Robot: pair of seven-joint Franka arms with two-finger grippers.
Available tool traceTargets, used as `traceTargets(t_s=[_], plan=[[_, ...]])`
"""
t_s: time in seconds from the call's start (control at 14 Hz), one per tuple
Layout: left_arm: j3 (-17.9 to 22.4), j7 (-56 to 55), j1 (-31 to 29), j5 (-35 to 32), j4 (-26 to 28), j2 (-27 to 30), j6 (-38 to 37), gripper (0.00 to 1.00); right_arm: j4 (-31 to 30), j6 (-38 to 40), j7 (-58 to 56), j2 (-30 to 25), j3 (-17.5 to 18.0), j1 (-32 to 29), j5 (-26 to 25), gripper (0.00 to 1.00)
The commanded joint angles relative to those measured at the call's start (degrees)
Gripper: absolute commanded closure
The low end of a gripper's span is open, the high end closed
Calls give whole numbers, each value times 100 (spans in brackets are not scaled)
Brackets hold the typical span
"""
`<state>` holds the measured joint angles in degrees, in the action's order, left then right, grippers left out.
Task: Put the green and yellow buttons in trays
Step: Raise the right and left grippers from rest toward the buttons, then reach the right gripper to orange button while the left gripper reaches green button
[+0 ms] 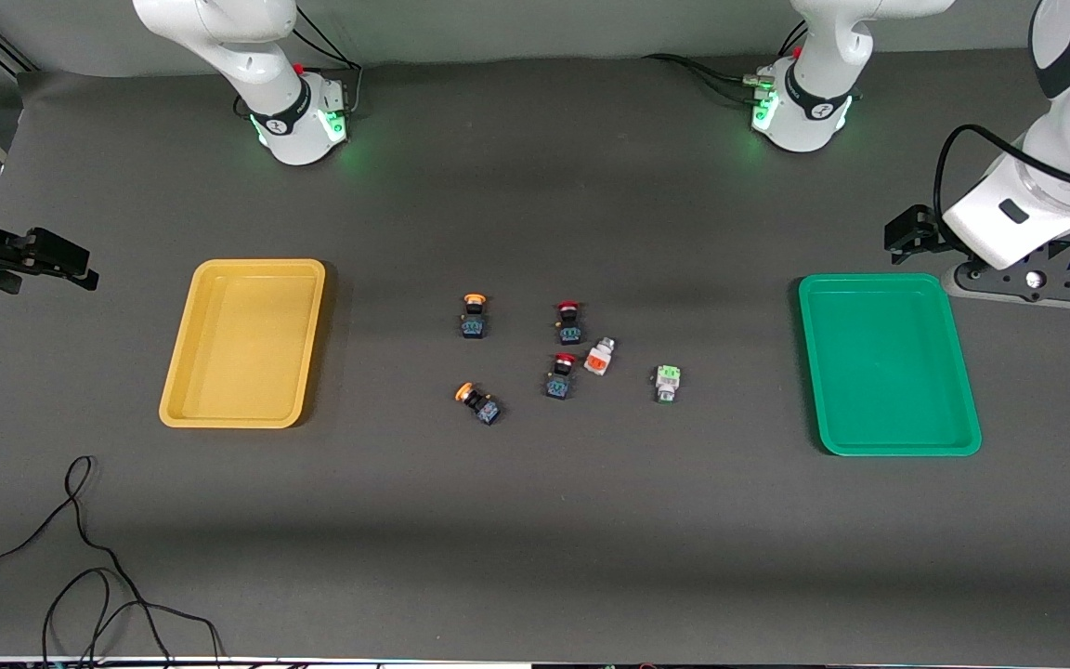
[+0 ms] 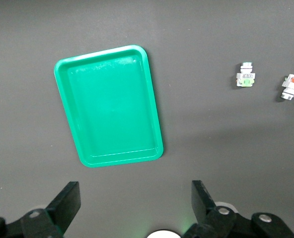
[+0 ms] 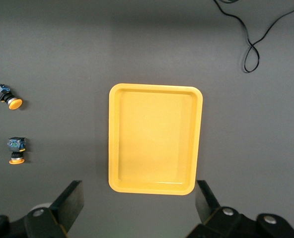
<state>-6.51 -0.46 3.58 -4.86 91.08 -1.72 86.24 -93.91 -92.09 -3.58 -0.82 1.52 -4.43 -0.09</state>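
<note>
Six small buttons lie in a loose group on the middle of the desk [image 1: 535, 539], between the two trays. One orange-capped button [image 1: 474, 317] lies farther from the front camera, the other orange-capped button [image 1: 478, 401] nearer to it, both at the group's edge toward the yellow tray [image 1: 184, 386]. The green-faced white button [image 1: 667, 382] lies toward the green tray [image 1: 969, 409], with the orange-red-faced white button [image 1: 599, 358] just beside two red-capped buttons [image 1: 569, 321] [image 1: 561, 376]. Both trays hold nothing. A loose black cable [image 1: 80, 557] curls on the desk nearer the front camera than the yellow tray.

The left gripper [image 2: 134, 201] hangs above the desk beside the green tray, fingers [image 2: 67, 201] spread wide, holding nothing. The right gripper [image 3: 139, 201] hangs beside the yellow tray, fingers [image 3: 72, 201] likewise wide apart and holding nothing.
</note>
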Motion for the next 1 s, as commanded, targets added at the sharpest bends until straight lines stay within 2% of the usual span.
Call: traceTargets(t_s=[0.0,0.21,0.5,0.71,0.93], plan=[[18,38,3,29,-143,-56,-143,0,-189,33,355,-129,15,293,131,0],[9,-32,11,38,-143,-74,-151,0,-399,-106,1154,-129,15,968,272,0],[-87,-208,91,64,-108,-127,-56,0,-891,-747,2464,-59,15,2005,272,0],[-210,-767,169,652,-117,-450,24,0,-1112,-1292,3668,125,15,2918,272,0],[-246,-1332,616,671,-64,-942,515,1,-1216,-1478,4137,275,6,3676,228,0]])
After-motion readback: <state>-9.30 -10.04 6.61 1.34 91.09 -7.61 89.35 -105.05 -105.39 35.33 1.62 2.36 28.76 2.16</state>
